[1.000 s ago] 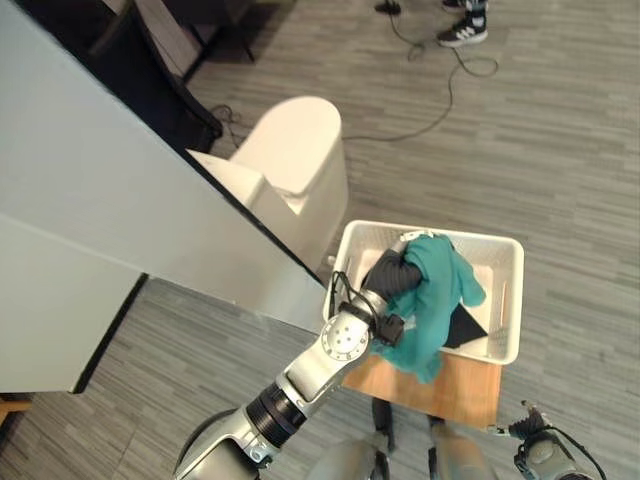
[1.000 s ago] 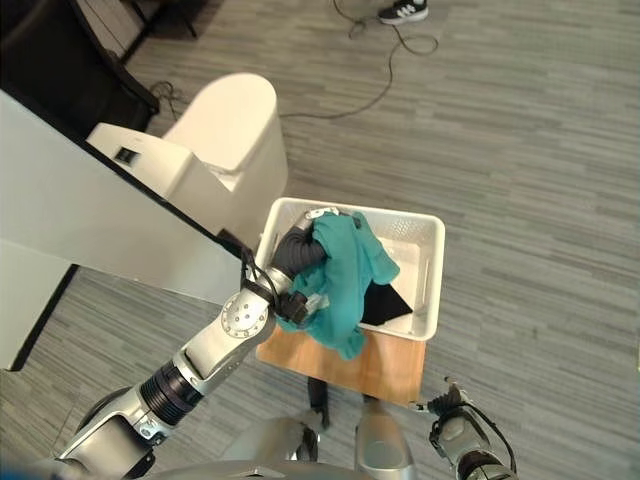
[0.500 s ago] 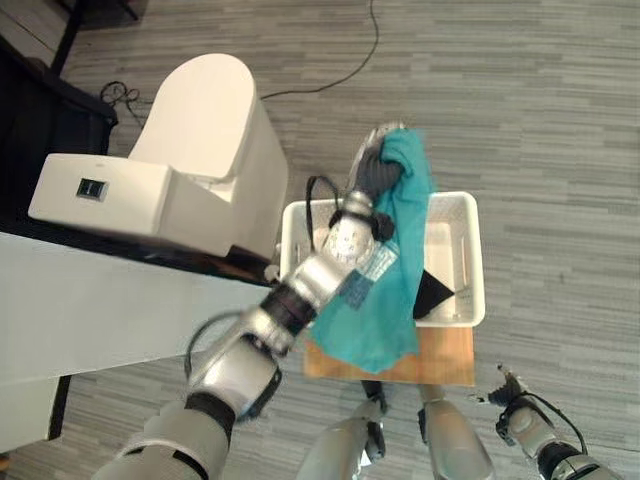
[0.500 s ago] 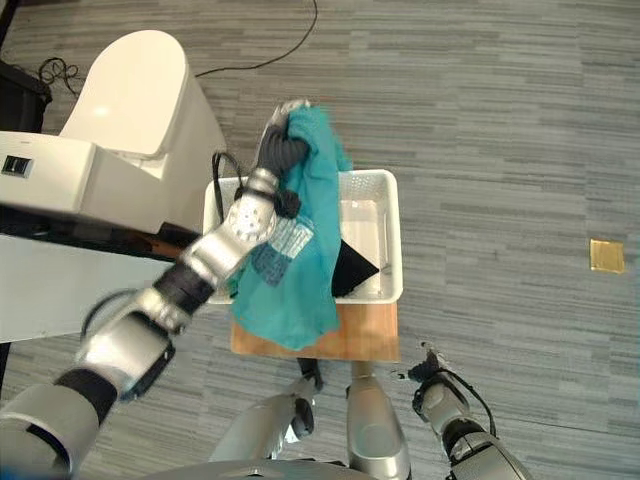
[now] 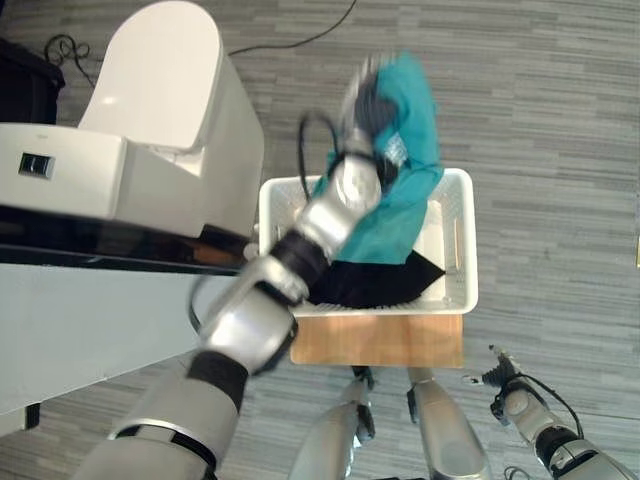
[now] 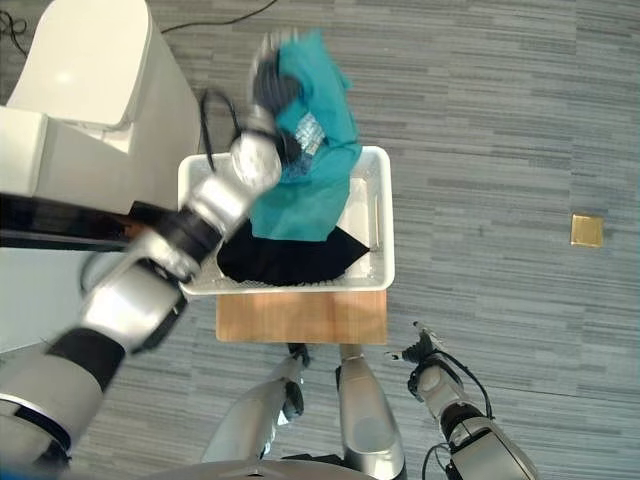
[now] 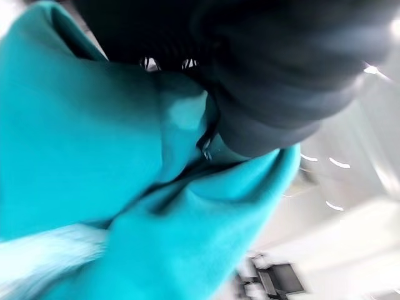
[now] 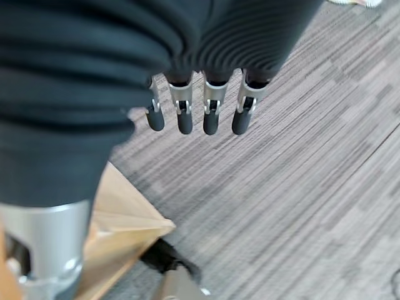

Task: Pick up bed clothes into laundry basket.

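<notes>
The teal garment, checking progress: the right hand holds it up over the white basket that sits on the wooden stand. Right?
Not quite: the left hand holds the teal garment over the white basket on the wooden stand, as the left eye view shows.

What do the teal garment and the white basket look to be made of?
The teal garment, held in the left robot hand, looks like soft matte knit cloth: it drapes and folds loosely. The white basket looks like rigid moulded plastic, with slotted walls and a smooth rim, though this cannot be confirmed.
</notes>
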{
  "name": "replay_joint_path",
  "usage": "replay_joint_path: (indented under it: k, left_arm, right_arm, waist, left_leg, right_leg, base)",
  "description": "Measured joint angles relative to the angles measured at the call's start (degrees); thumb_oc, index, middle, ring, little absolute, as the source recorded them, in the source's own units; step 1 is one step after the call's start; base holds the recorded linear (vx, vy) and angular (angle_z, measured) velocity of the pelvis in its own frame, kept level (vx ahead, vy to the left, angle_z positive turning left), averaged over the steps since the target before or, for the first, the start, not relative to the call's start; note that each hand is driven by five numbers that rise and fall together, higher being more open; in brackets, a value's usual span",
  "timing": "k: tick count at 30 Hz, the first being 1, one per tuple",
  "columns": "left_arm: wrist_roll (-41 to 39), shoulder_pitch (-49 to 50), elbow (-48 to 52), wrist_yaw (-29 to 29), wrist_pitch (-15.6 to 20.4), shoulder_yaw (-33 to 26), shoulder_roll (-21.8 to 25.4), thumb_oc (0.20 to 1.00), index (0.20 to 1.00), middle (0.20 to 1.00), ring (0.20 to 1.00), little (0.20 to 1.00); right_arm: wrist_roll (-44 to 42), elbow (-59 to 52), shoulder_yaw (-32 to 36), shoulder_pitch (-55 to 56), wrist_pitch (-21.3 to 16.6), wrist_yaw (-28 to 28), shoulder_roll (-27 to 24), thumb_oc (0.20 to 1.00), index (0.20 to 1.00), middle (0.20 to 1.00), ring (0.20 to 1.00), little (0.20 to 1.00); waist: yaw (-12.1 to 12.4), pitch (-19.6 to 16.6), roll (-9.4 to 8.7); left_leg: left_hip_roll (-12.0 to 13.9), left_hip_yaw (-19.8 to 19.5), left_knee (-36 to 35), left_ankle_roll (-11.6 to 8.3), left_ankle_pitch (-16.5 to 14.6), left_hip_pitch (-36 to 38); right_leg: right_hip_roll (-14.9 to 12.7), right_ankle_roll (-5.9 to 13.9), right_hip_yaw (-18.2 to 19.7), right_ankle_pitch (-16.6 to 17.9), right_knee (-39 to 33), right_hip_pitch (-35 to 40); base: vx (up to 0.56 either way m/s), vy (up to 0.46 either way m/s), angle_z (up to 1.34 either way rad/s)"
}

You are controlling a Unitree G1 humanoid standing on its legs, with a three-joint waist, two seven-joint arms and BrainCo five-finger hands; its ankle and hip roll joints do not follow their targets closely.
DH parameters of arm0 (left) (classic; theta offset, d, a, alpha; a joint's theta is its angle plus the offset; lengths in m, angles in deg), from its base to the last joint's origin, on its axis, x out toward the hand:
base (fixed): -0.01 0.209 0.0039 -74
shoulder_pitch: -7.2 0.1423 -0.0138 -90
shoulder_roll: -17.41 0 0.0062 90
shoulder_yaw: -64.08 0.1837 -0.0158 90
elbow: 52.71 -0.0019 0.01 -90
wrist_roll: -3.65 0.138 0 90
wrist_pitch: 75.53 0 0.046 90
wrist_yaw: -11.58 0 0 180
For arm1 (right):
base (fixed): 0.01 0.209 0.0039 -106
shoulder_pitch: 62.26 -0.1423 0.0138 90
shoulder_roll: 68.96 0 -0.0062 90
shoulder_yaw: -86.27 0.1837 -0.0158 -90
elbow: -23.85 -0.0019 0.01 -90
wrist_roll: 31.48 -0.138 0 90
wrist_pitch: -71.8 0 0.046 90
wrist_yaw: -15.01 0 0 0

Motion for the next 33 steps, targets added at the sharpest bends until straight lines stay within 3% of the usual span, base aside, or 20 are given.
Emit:
replay_joint_path:
  k: [2,5,11,14,17,19,20,21,22,23,26,27,28,33]
  left_arm:
    - [2.75,8.56,4.24,-0.11,0.14,-1.80,-1.76,0.200,0.200,0.200,0.200,0.200]
    - [4.69,16.61,5.00,-0.09,-0.75,0.32,-3.34,0.200,0.200,0.200,0.200,0.200]
    - [4.68,30.07,16.10,-0.82,-0.02,-1.59,2.21,0.200,0.200,0.200,0.200,0.200]
    - [4.71,31.51,18.65,-0.83,0.23,-1.96,3.36,0.200,0.200,0.200,0.200,0.200]
    - [4.80,32.11,19.06,-0.17,0.52,-1.37,3.98,0.200,0.200,0.200,0.200,0.200]
    - [4.82,32.97,18.63,0.57,0.54,0.18,4.03,0.200,0.200,0.200,0.200,0.200]
    - [4.82,32.95,18.23,1.00,0.54,1.12,3.80,0.209,0.209,0.209,0.209,0.209]
    - [4.83,32.90,17.93,1.34,0.54,1.66,3.67,0.354,0.354,0.354,0.354,0.354]
    - [4.84,32.88,17.84,1.53,0.54,2.30,3.65,0.398,0.398,0.398,0.398,0.398]
    - [5.66,32.51,17.47,1.67,0.54,3.61,3.51,0.200,0.200,0.200,0.200,0.200]
    - [6.90,31.34,17.21,1.79,0.54,4.65,3.32,0.200,0.200,0.200,0.200,0.200]
    - [6.96,30.79,17.18,1.80,0.54,4.96,3.32,0.316,0.316,0.316,0.316,0.316]
    - [7.07,29.70,16.78,1.84,0.53,5.15,2.90,1.000,1.000,1.000,1.000,1.000]
    - [9.30,25.88,15.40,2.70,0.64,8.12,0.86,1.000,1.000,1.000,1.000,1.000]
  right_arm:
    - [-0.36,-1.10,-0.14,0.71,-0.06,0.02,0.02,1.000,1.000,1.000,1.000,1.000]
    - [-1.67,-0.87,0.58,2.90,-0.02,-0.07,0.19,1.000,1.000,1.000,1.000,1.000]
    - [-2.23,-0.48,2.36,4.83,-0.43,-1.21,2.02,1.000,1.000,1.000,1.000,1.000]
    - [-2.28,0.16,3.42,5.75,-0.42,-1.41,2.81,1.000,1.000,1.000,1.000,1.000]
    - [-2.41,0.50,3.44,5.36,-0.42,-1.53,3.47,1.000,1.000,1.000,1.000,1.000]
    - [-2.81,0.48,3.38,5.00,-0.51,-1.64,5.09,1.000,1.000,1.000,1.000,1.000]
    - [-2.85,0.49,3.31,4.80,-0.48,-1.76,5.56,1.000,1.000,1.000,1.000,1.000]
    - [-2.86,0.49,3.28,4.75,-0.50,-1.91,5.85,1.000,1.000,1.000,1.000,1.000]
    - [-2.86,0.48,3.25,4.75,-0.60,-2.07,6.17,1.000,1.000,1.000,1.000,1.000]
    - [-2.86,0.48,3.18,4.75,-0.62,-2.27,6.48,1.000,1.000,1.000,1.000,1.000]
    - [-2.86,0.48,3.16,4.85,-0.69,-2.30,6.85,1.000,1.000,1.000,1.000,1.000]
    - [-2.86,0.50,3.16,4.87,-0.72,-2.30,6.83,1.000,1.000,1.000,1.000,1.000]
    - [-2.86,0.53,2.88,4.94,-0.70,-2.36,6.76,1.000,1.000,1.000,1.000,1.000]
    - [-2.84,0.64,2.18,6.08,-1.31,-2.35,6.81,1.000,1.000,1.000,1.000,1.000]
  waist:
    - [0.14,0.79,-0.96]
    - [1.18,0.90,-1.72]
    - [5.14,0.68,-3.11]
    - [7.67,0.19,-3.81]
    - [8.34,-0.54,-4.70]
    - [8.42,-1.89,-6.42]
    - [8.50,-2.15,-6.86]
    - [8.53,-2.28,-7.08]
    - [8.57,-2.36,-7.21]
    - [8.57,-2.37,-7.22]
    - [7.91,-2.63,-7.15]
    - [7.96,-2.64,-7.13]
    - [7.61,-2.66,-7.09]
    - [6.21,-2.68,-6.93]
  left_leg:
    - [0.05,-0.95,0.01,-0.28,0.23,0.85]
    - [0.21,-4.01,0.00,-0.54,0.53,2.51]
    - [-0.25,-7.79,0.00,-0.53,1.35,2.73]
    - [-0.38,-9.30,-0.01,-0.40,2.01,2.59]
    - [-0.52,-10.28,0.00,-0.27,2.26,2.68]
    - [-0.58,-10.84,0.01,-0.26,2.38,2.60]
    - [-0.61,-10.83,0.02,-0.19,2.46,2.54]
    - [-0.65,-10.85,0.02,-0.15,2.51,2.54]
    - [-0.71,-10.81,0.02,-0.13,2.52,2.53]
    - [-0.83,-10.66,0.02,-0.06,2.57,2.35]
    - [-0.98,-10.26,0.03,0.21,2.77,1.13]
    - [-0.99,-9.91,0.03,0.26,2.81,0.88]
    - [-1.03,-9.02,0.04,0.36,2.87,0.78]
    - [-1.02,-7.20,0.04,0.38,2.88,1.21]
  right_leg:
    - [-0.09,-0.03,-1.14,-0.01,0.00,1.30]
    - [-0.25,-0.09,-4.38,-0.07,-0.03,4.01]
    - [-0.95,-0.88,-8.72,-0.95,-0.06,5.81]
    - [-1.16,-0.85,-10.09,-1.04,-0.05,6.24]
    - [-1.31,-0.84,-11.05,-1.06,-0.06,6.69]
    - [-1.38,-0.81,-11.61,-1.14,-0.06,6.75]
    - [-1.42,-0.81,-11.61,-1.14,-0.06,6.69]
    - [-1.45,-0.81,-11.65,-1.14,-0.07,6.69]
    - [-1.51,-0.81,-11.61,-1.14,-0.07,6.64]
    - [-1.61,-0.80,-11.48,-1.14,-0.07,6.40]
    - [-1.73,-0.62,-10.98,-0.87,-0.06,5.02]
    - [-1.74,-0.57,-10.63,-0.73,-0.06,4.71]
    - [-1.77,-0.52,-9.78,-0.47,-0.06,4.29]
    - [-1.73,-0.44,-8.15,-0.13,-0.06,4.05]
  base:
    - [-0.02,-0.061,0.26]
    - [-0.03,-0.077,0.48]
    - [-0.02,-0.084,0.36]
    - [-0.02,-0.084,0.29]
    - [-0.01,-0.054,0.19]
    - [-0.04,-0.050,0.13]
    - [-0.05,-0.039,0.07]
    - [-0.05,-0.027,0.01]
    - [-0.05,-0.022,-0.01]
    - [-0.05,-0.022,-0.04]
    - [-0.04,-0.005,-0.07]
    - [-0.03,0.009,-0.23]
    - [-0.06,0.004,-0.32]
    - [-0.03,-0.005,-0.18]
